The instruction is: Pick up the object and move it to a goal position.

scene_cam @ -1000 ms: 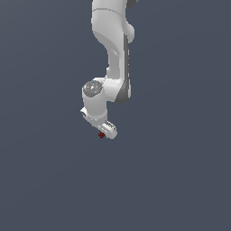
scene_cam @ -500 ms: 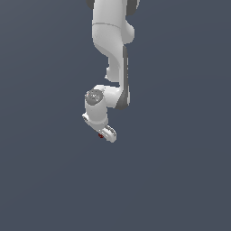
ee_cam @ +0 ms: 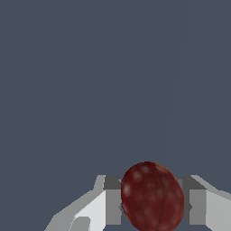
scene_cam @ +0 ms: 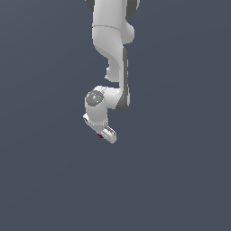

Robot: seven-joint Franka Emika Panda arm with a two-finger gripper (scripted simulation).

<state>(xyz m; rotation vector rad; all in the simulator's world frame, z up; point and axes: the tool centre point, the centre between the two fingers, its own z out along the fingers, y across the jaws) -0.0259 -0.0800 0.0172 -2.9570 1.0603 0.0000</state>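
The object (ee_cam: 152,196) is a dark red roundish blob, and in the wrist view it sits between my two fingers (ee_cam: 113,200), which press on both its sides. In the exterior view only a small red speck of the object (scene_cam: 100,136) shows under the white hand, beside the gripper (scene_cam: 104,135). The gripper is shut on the object. The white arm (scene_cam: 113,49) hangs down from the top of the exterior view.
Only a plain dark grey-blue background (scene_cam: 180,171) surrounds the arm in both views. No other objects, containers or edges show.
The hand has dropped a little and shifted slightly toward the exterior view's right, carrying the red object with it. The wrist is bent against the forearm about as much as before.
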